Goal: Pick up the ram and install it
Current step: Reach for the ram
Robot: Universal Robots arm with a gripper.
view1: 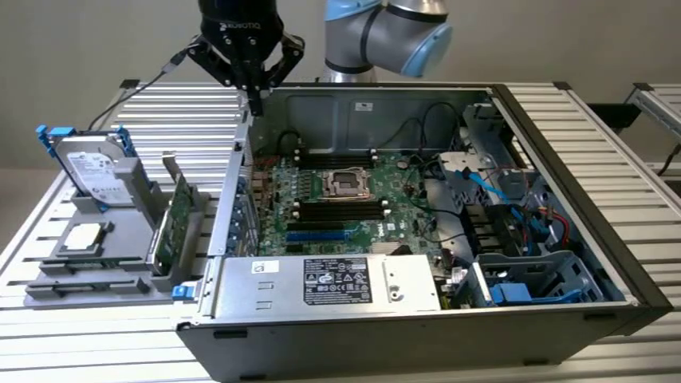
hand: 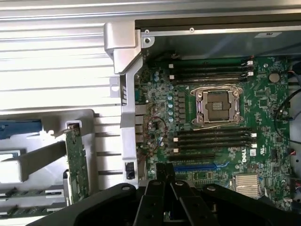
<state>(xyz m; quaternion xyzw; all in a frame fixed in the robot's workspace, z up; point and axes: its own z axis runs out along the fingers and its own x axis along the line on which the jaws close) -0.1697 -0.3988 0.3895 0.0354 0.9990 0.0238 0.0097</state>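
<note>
The ram [view1: 171, 222] is a narrow green board standing on edge in a grey holder [view1: 91, 279], at the exterior view's left, outside the open computer case. In the wrist view the ram [hand: 77, 165] shows a pale label at one end. My gripper [view1: 253, 94] hangs shut and holds nothing, high over the case's far left wall. It is well apart from the ram. In the wrist view the gripper [hand: 165, 170] has its black fingers pressed together over the motherboard's edge. Black memory slots [view1: 335, 210] [hand: 211, 139] lie beside the processor socket [view1: 348, 182].
A silver hard drive [view1: 94, 167] in a blue frame leans in the holder, with a processor chip [view1: 85, 236] below it. Inside the case [view1: 596, 239] are the green motherboard [hand: 263, 108], a labelled power supply [view1: 335, 281], blue cables and drive cages [view1: 532, 283]. Slatted table [view1: 159, 112] surrounds everything.
</note>
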